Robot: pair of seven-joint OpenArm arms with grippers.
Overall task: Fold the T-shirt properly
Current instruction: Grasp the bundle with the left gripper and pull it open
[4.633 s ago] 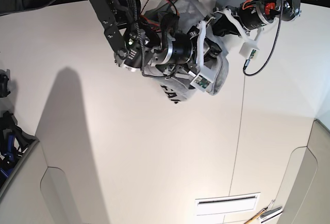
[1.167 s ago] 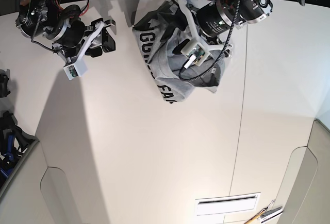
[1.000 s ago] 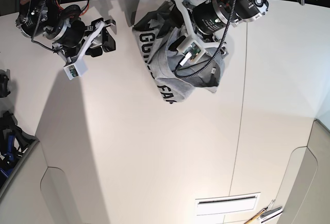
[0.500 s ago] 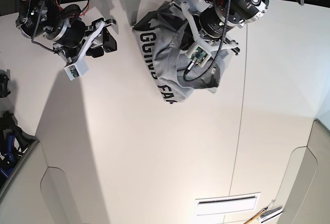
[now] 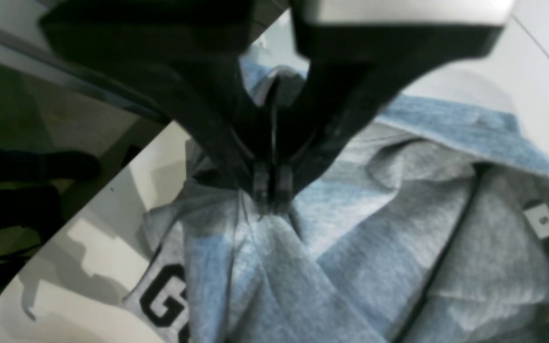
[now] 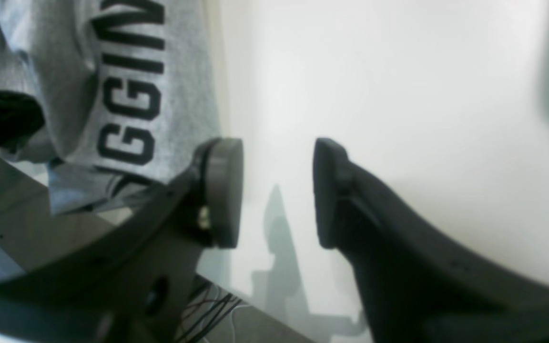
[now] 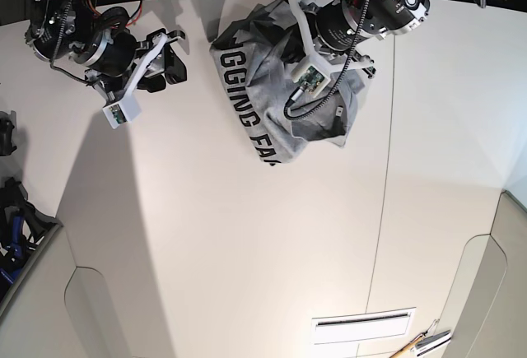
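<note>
The left gripper (image 5: 270,188) is clenched on a pinched ridge of the heather-grey T-shirt (image 5: 374,228), the cloth gathering into folds straight below its closed tips. Beside that pinch, toward the lower left of the wrist view, black block letters show on the fabric; to the right a small white label (image 5: 539,220) sits near the ribbed neck. The T-shirt (image 7: 284,103) lies crumpled on the white table (image 7: 247,251), directly under this arm. The right gripper (image 6: 277,190) hangs released — its 2 pads apart with only bare table between them — and the lettered edge of the shirt lies just beside its left pad.
</note>
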